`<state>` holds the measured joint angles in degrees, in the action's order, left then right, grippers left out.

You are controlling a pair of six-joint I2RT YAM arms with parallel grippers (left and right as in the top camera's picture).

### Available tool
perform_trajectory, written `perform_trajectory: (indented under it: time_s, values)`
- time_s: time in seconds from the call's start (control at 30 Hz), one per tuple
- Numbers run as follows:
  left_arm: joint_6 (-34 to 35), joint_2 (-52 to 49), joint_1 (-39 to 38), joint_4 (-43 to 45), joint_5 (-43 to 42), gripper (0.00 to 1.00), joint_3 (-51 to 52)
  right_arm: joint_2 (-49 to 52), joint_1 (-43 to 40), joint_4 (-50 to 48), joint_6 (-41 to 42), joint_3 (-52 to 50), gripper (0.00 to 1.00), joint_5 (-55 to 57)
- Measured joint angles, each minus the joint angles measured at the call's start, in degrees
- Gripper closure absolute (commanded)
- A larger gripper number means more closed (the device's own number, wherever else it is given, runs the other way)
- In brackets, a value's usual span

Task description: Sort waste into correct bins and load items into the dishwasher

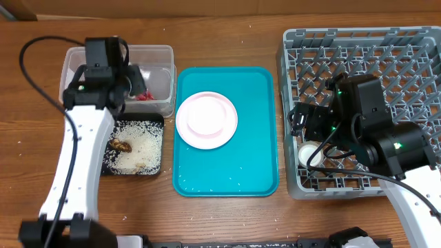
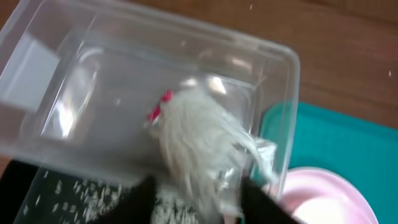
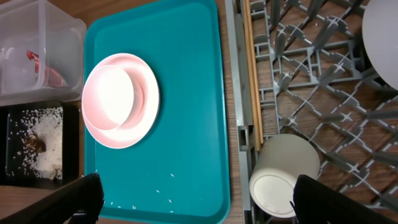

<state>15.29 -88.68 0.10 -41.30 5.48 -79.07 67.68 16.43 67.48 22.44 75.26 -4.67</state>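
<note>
My left gripper (image 1: 134, 79) hangs over the clear plastic bin (image 1: 158, 52). In the left wrist view its fingers (image 2: 196, 199) are spread, and a crumpled white and clear wrapper (image 2: 199, 137) with a red spot is dropping blurred from between them, into the bin (image 2: 292, 62). My right gripper (image 1: 303, 127) is open and empty at the left edge of the grey dishwasher rack (image 1: 386, 48). In the right wrist view its fingers (image 3: 199, 199) straddle the tray edge and a white cup (image 3: 283, 171) lying in the rack (image 3: 298, 74). A pink plate (image 1: 207, 118) sits on the teal tray (image 1: 227, 172).
A black tray with rice and brown food scraps (image 1: 138, 148) lies in front of the clear bin. Red waste (image 3: 37, 62) lies in the bin. A wooden chopstick (image 3: 252, 81) and a white dish (image 3: 382, 31) are in the rack. Rice grains dot the teal tray.
</note>
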Motion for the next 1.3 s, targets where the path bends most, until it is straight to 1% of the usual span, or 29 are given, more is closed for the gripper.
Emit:
perform_trajectory:
  time_s: [0.03, 0.13, 0.17, 0.23, 0.3, 0.33, 0.37, 0.4, 0.47, 0.6, 0.67, 0.77, 0.9, 0.97, 1.0, 1.03, 1.1, 1.13, 1.17, 1.23, 1.27, 1.3]
  values:
    - [-0.4, -1.3, 0.0, 1.7, 0.0, 0.19, 0.0, 0.0, 0.0, 0.0, 0.0, 0.0, 0.0, 0.0]
    - [-0.9, -4.6, 0.0, 1.7, -0.1, 0.19, 0.0, 0.0, 0.0, 0.0, 0.0, 0.0, 0.0, 0.0]
    - [-1.0, -5.2, 0.0, 0.3, -0.1, 0.19, 0.0, 0.0, 0.0, 0.0, 0.0, 0.0, 0.0, 0.0]
    - [-1.0, -5.5, 0.0, -4.1, -0.3, 0.22, -0.1, 0.0, 0.0, 0.0, 0.0, 0.0, 0.0, 0.0]
    - [-1.0, -5.2, 0.0, -9.0, -0.5, 0.27, -1.3, 0.0, 0.0, 0.0, 0.0, 0.0, 0.0, 0.0]
    - [-1.2, -5.1, 0.0, -12.7, -0.7, 0.27, -2.8, 0.0, 0.0, 0.0, 0.0, 0.0, 0.0, 0.0]
    - [-1.4, -4.5, 0.0, -15.5, -1.2, 0.2, -4.0, 0.0, 0.0, 0.0, 0.0, 0.0, 0.0, 0.0]
    - [-1.7, -3.6, 0.0, -18.0, -1.5, 0.0, -5.2, 0.0, 0.0, 0.0, 0.0, 0.0, 0.0, 0.0]
    - [-2.1, 1.4, 0.0, -24.9, -3.2, 0.0, -8.5, 0.0, 0.0, 0.0, 0.0, 0.0, 0.0, 0.0]
    - [-2.2, 12.1, -0.3, -32.2, -6.1, 0.0, -10.8, 0.0, 0.0, 0.0, 0.0, 0.0, 0.0, 0.0]
    - [-2.2, 17.0, -0.5, -34.1, -7.9, 0.0, -11.5, 0.0, 0.0, 0.0, 0.0, 0.0, 0.0, 0.0]
    - [-2.2, 21.2, -0.5, -34.6, -9.6, 0.0, -11.7, 0.0, 0.0, 0.0, 0.0, 0.0, 0.0, 0.0]
    - [-2.2, 21.4, -0.9, -36.4, -9.9, 0.0, -11.7, 0.0, 0.0, 0.0, 0.0, 0.0, 0.0, 0.0]
    - [-2.3, 21.6, -1.6, -36.2, -9.2, 0.0, -11.3, 0.0, 0.0, 0.0, 0.0, 0.0, 0.0, 0.0]
    - [-2.4, 22.1, -2.1, -34.6, -8.6, 0.0, -10.7, 0.0, 0.0, 0.0, 0.0, 0.0, 0.0, 0.0]
    - [-2.8, 22.8, -2.6, -32.7, -8.2, 0.0, -9.9, 0.0, 0.0, 0.0, 0.0, 0.0, 0.0, 0.0]
    - [-4.7, 25.6, -3.8, -25.7, -7.5, 0.0, -6.1, 0.0, 0.0, 0.0, 0.0, 0.0, 0.0, 0.0]
    - [-5.8, 27.1, -4.3, -23.0, -7.3, 0.0, -3.9, 0.0, 0.0, 0.0, 0.0, 0.0, 0.0, 0.0]
    - [-7.2, 29.7, -5.0, -18.4, -7.3, 0.0, 0.1, 0.0, 0.0, 0.0, 0.0, 0.0, 0.0, 0.0]
    - [-9.3, 34.1, -5.4, -12.2, -7.7, 0.0, 7.0, 0.0, 0.0, 0.0, 0.0, 0.0, 0.0, 0.0]
    - [-9.9, 36.0, -5.4, -10.2, -7.9, 0.0, 10.0, 0.0, 0.0, 0.0, 0.0, 0.0, 0.0, 0.0]
    - [-10.6, 39.0, -5.4, -5.6, -8.2, 0.0, 15.1, 0.0, 0.0, 0.0, 0.0, 0.0, 0.0, 0.0]
